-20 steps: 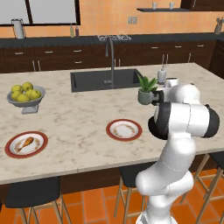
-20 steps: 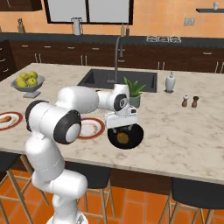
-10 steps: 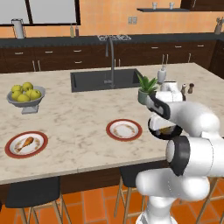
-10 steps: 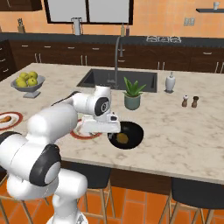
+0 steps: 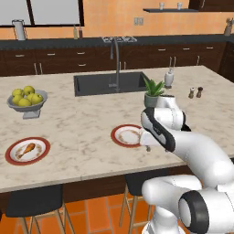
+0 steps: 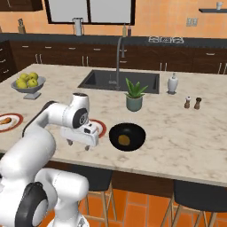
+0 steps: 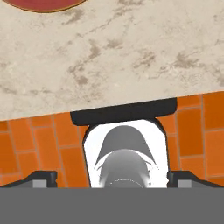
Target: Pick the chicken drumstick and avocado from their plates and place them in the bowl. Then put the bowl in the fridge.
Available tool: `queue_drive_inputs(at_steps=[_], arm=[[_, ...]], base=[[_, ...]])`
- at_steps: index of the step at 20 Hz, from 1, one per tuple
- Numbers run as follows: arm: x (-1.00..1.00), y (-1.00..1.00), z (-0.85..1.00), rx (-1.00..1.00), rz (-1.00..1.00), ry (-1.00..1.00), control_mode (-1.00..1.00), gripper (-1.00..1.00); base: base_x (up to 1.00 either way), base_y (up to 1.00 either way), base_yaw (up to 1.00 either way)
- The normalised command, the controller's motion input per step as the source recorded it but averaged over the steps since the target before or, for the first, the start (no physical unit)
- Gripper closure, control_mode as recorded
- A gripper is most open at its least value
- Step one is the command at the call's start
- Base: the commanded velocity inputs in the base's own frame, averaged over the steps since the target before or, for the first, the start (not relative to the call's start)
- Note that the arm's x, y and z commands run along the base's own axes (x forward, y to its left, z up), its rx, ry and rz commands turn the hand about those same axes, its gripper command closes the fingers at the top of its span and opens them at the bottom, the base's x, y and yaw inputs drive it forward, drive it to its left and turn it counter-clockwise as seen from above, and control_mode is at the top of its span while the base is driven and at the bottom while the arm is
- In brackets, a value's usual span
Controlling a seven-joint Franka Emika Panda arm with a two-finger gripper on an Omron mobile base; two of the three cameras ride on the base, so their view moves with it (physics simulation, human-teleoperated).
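The hand hangs above the near edge of the tabletop, its two fingers pointing down and spread wide apart with nothing between them. In the hand view the finger tips stand at the far left and right, over the marble edge and the orange tiled floor below it, where a black stool seat shows.

Just to the right of the hand in the right base view sits the black bowl, with a small brownish lump, seemingly the avocado, lying in its middle. Between hand and bowl, partly behind the arm, lies one red-rimmed plate, bare at its centre.

Well to the left of that plate, near the same front edge, the second plate carries the chicken drumstick. Behind the bowl stands a potted plant, and beyond that the sink. The grey footed bowl of yellow-green fruits stands behind the drumstick's plate.
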Motion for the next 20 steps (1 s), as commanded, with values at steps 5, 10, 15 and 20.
queue_drive_inputs(at_steps=[5,10,15,20], arm=[[0.00,0.00,0.00,0.00,0.00,0.00,-1.00,-1.00],[0.00,0.00,0.00,0.00,0.00,0.00,1.00,-1.00],[0.00,0.00,0.00,0.00,0.00,0.00,1.00,-1.00],[0.00,0.00,0.00,0.00,0.00,0.00,1.00,-1.00]], base=[[0.00,0.00,0.00],[-0.08,0.15,0.00],[0.06,0.87,0.00],[0.12,0.65,0.00]])
